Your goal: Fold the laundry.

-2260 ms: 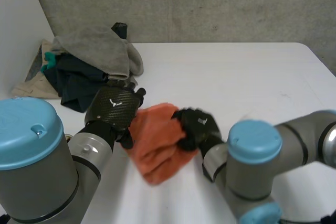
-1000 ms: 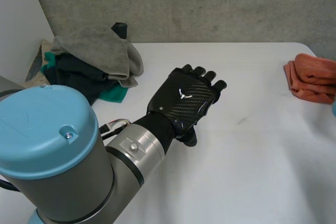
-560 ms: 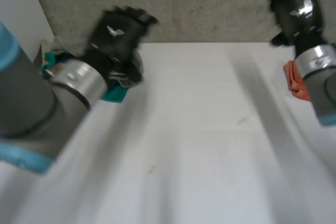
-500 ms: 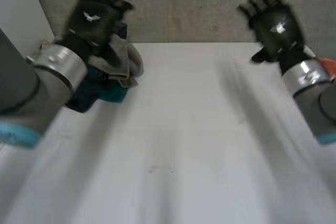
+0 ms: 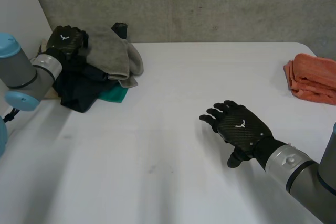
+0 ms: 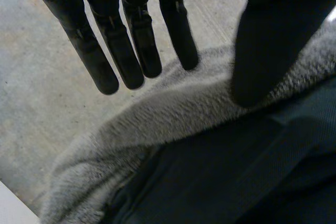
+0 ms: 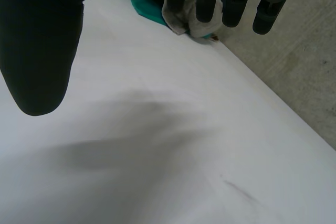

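The left hand (image 5: pixel 65 40) sat at the far side of the heap of unfolded laundry (image 5: pixel 89 72) in the table's back left corner. It looked placed there to take the next piece off the top. In its wrist view the fingers (image 6: pixel 131 51) were straight and spread from the thumb, poised over the grey towel (image 5: pixel 110 51) with nothing pinched between them. Whether the thumb tip touched the nap could not be told. The right hand (image 5: pixel 240 127) hovered low over the bare middle of the white table (image 5: pixel 168 145), palm down, fingers extended and empty, probably waiting over the cleared space where a piece could be laid out. The grey towel looked thick and fleecy, draped in a loose hump over the pile, one rounded fold hanging toward the table. Under it lay a crumpled dark navy garment (image 5: pixel 79 87), with a teal piece (image 5: pixel 114 95) poking out at the pile's near edge. Well apart, at the table's right edge, an orange towel (image 5: pixel 315 80) rested folded into a neat stack, so one item seemed done and the heap remained.
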Robot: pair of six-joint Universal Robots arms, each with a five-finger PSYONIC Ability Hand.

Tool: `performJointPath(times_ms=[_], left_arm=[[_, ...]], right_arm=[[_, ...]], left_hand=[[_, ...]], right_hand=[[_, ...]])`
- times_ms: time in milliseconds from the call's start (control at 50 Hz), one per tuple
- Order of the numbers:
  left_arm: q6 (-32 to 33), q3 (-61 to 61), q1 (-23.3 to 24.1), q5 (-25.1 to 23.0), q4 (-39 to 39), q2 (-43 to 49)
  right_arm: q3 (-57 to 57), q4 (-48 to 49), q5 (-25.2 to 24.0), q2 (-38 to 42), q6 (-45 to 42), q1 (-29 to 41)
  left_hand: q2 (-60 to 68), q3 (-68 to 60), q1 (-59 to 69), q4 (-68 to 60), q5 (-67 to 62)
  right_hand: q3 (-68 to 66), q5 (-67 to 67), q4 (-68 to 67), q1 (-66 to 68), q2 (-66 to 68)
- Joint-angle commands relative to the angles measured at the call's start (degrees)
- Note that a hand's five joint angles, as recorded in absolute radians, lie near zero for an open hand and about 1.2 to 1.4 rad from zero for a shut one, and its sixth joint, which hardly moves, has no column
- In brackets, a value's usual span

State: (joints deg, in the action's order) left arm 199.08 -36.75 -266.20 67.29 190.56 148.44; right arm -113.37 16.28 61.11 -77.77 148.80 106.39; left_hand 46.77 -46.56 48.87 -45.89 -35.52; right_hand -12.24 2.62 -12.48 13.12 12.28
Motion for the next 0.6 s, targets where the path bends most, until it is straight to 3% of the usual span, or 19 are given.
performJointPath(times_ms=[20,140,200,320,420,500,600], left_arm=[[0.08,2.74,0.15,0.65,-0.10,1.77],[0.34,0.90,1.30,5.73,-0.19,-1.03],[-0.45,-4.54,3.75,9.43,-0.10,-8.40],[-5.62,-19.04,11.04,8.21,2.18,-24.23],[-14.14,-28.53,15.53,5.14,3.32,-34.07],[-17.24,-31.36,17.99,3.82,4.82,-35.76],[-12.50,-31.54,20.11,4.87,7.19,-33.49]], right_arm=[[-0.45,0.15,0.06,-0.98,0.18,-0.22],[-0.28,0.15,1.11,-4.22,0.70,-1.45],[0.34,0.15,2.60,-6.77,0.97,-1.80],[2.01,0.24,5.07,-11.52,1.23,-4.61],[2.18,0.24,5.16,-12.84,1.76,-6.37],[2.10,0.15,5.16,-12.76,2.99,-7.78],[1.66,0.06,4.37,-12.67,4.57,-8.66]], left_hand=[[33.23,-33.44,31.13,-34.11,-34.48],[33.23,-33.44,31.13,-34.11,-34.48],[33.23,-33.44,31.13,-34.11,-34.48],[33.23,-33.44,31.13,-34.11,-34.48],[33.23,-33.44,31.13,-34.11,-34.48],[33.23,-33.44,31.13,-34.11,-34.48],[33.23,-33.44,31.13,-34.11,-34.48]], right_hand=[[2.24,-2.62,2.48,-3.12,-2.28],[2.24,-2.62,2.48,-3.12,-2.28],[2.24,-2.62,2.48,-3.12,-2.28],[2.24,-2.62,2.48,-3.12,-2.28],[2.24,-2.62,2.48,-3.12,-2.28],[2.24,-2.62,2.48,-3.12,-2.28],[2.24,-2.62,2.48,-3.12,-2.28]])
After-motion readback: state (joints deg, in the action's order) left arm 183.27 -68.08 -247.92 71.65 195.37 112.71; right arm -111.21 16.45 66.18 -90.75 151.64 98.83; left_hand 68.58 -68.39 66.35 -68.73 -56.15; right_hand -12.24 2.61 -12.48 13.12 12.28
